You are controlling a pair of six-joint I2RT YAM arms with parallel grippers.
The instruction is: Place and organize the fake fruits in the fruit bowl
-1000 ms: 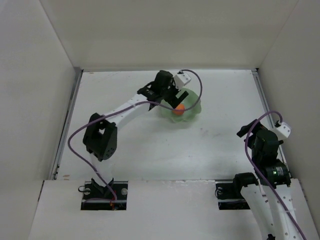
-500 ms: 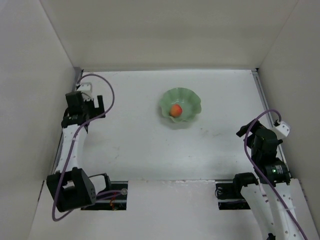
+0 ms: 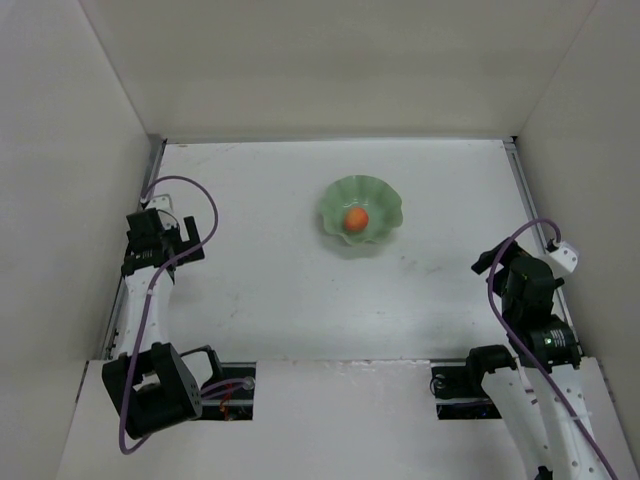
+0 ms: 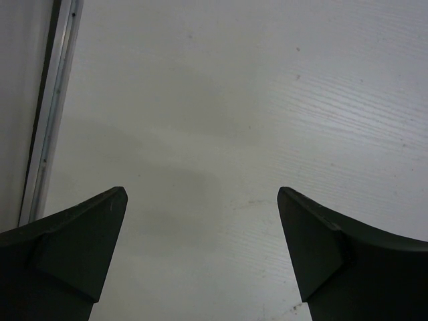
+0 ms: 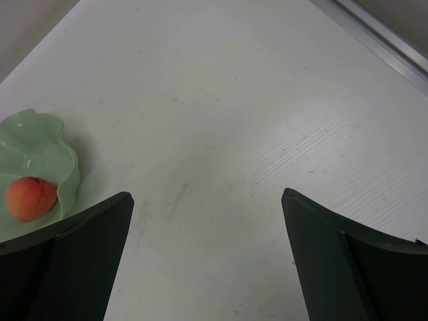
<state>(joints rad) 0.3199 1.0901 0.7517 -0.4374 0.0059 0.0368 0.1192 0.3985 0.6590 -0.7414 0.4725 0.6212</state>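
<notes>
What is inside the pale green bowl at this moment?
One small orange-red fruit lies near the middle of the bowl, uncovered. Nothing else shows inside; only the spot under the fruit is hidden.

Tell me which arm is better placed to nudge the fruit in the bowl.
Probably right: the right gripper, open, faces the bowl and fruit; the left gripper points only at table.

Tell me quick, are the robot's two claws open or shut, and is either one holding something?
Left gripper: open, holding nothing.
Right gripper: open, holding nothing.
</notes>
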